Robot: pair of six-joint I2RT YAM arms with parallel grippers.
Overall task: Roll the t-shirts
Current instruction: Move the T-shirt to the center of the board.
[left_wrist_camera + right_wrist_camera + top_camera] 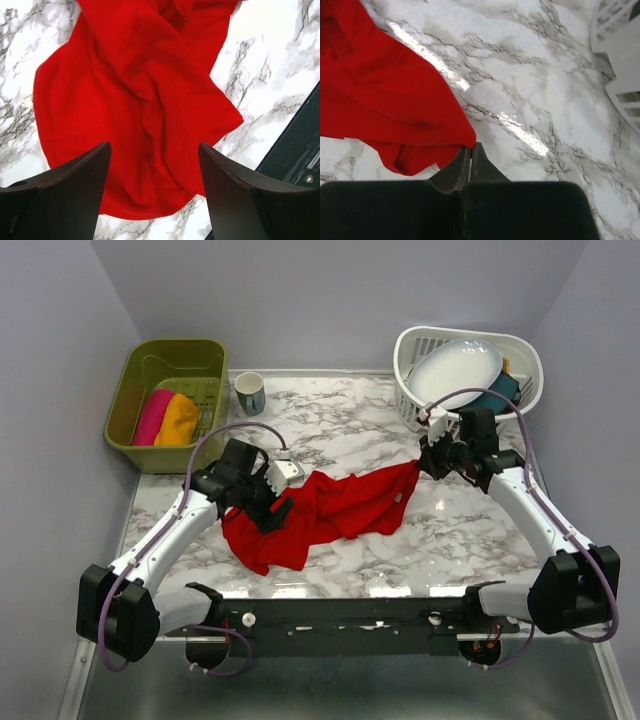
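A bright red t-shirt (335,508) lies crumpled across the middle of the marble table (450,530). My right gripper (427,464) is shut on its far right corner; in the right wrist view the pinched cloth edge (440,125) hangs left from that gripper (470,149). My left gripper (272,508) hovers over the shirt's near left part. In the left wrist view this gripper (155,165) is open, its dark fingers (65,195) standing wide apart above the red t-shirt (140,100), gripping nothing. A pink t-shirt (152,414) and an orange t-shirt (180,420) lie rolled in the green bin (200,352).
A mug (249,393) stands by the green bin at the back left. A white basket (520,350) at the back right holds a white plate (455,368) and a teal dish (497,392). The dark front rail (350,615) runs along the near edge.
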